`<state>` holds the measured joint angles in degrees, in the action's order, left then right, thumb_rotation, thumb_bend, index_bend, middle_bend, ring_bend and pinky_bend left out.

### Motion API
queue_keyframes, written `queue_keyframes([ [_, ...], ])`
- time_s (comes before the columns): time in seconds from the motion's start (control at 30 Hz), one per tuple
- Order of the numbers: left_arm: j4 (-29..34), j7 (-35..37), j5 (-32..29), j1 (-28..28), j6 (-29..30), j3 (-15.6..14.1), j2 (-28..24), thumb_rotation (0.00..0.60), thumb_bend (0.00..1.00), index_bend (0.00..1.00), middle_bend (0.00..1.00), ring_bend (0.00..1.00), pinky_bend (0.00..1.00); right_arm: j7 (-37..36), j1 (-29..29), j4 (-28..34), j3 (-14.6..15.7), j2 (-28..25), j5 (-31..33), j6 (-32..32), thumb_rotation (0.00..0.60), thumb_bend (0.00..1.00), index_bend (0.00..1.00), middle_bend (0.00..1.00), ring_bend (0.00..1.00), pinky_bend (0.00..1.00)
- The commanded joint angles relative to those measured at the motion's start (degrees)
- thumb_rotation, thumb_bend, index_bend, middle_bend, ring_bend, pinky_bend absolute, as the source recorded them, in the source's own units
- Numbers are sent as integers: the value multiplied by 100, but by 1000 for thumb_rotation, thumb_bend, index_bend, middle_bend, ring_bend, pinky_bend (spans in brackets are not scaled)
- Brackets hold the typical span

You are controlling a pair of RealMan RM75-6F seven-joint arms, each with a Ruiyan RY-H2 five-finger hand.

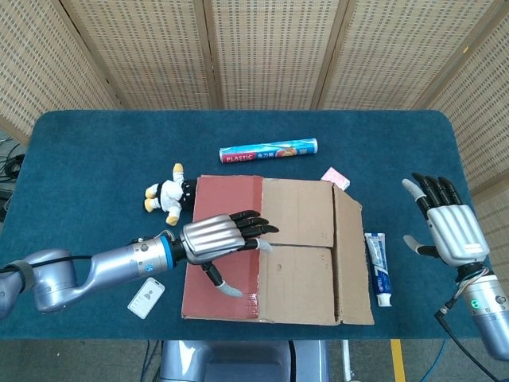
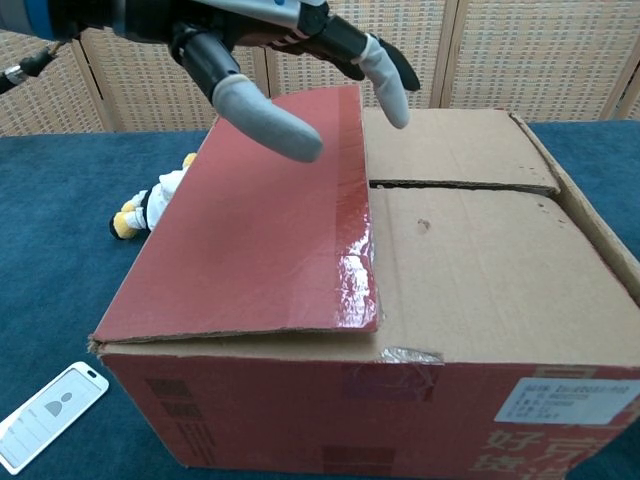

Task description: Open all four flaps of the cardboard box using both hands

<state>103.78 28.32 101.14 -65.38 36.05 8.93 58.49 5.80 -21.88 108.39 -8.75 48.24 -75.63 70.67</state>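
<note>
Blue cloth covers the surface (image 1: 95,143), where a white card (image 1: 145,297) and a small plush toy (image 1: 165,193) lie at the left. The left hand (image 1: 219,236), fingers spread and holding nothing, hovers over the red flap (image 1: 227,199) of the closed cardboard box (image 1: 298,255). A toothpaste tube (image 1: 377,267) lies just right of the box. Well apart at the far right, the right hand (image 1: 447,227) is raised, open and empty.

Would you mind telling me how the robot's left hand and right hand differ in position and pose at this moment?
The left hand reaches over the cardboard box, above its red flap; the right hand is off to the box's side, over the bare table. The left hand's fingers point sideways toward the flap's free edge, while the right hand's point away from the robot. Both are open and hold nothing.
</note>
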Motion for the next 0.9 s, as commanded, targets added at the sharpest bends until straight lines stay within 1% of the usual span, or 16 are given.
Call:
queue_keyframes([
  [0.03, -67, -167, -154, -134, -145, 60, 170, 236, 21, 260, 118, 4, 0, -19, 21, -8, -4, -9, 0, 16, 600, 260, 77, 33, 0, 0],
  [0.1, -115, -282, -287, -214, -241, 94, 306, 235, 22, 300, 162, 21, 0, -40, 39, -17, -8, -18, 3, 26, 600, 260, 77, 33, 0, 0],
  [0.17, -149, -400, -424, -287, -344, 117, 429, 236, 22, 313, 183, 36, 0, -61, 53, -32, -10, -24, 4, 29, 600, 259, 77, 33, 0, 0],
  [0.5, -400, -1099, -1008, -502, -617, 193, 927, 237, 22, 324, 185, 36, 0, -194, 152, -76, -16, -82, 7, 80, 600, 260, 77, 33, 0, 0],
  [0.67, -451, -1460, -1269, -533, -673, 188, 1025, 237, 23, 341, 219, 67, 0, -253, 183, -115, -23, -89, 12, 85, 600, 260, 77, 33, 0, 0],
  [0.9, -472, -1824, -1516, -500, -622, 156, 1015, 235, 24, 368, 263, 106, 0, -301, 203, -133, -45, -95, 12, 84, 600, 260, 77, 33, 0, 0],
])
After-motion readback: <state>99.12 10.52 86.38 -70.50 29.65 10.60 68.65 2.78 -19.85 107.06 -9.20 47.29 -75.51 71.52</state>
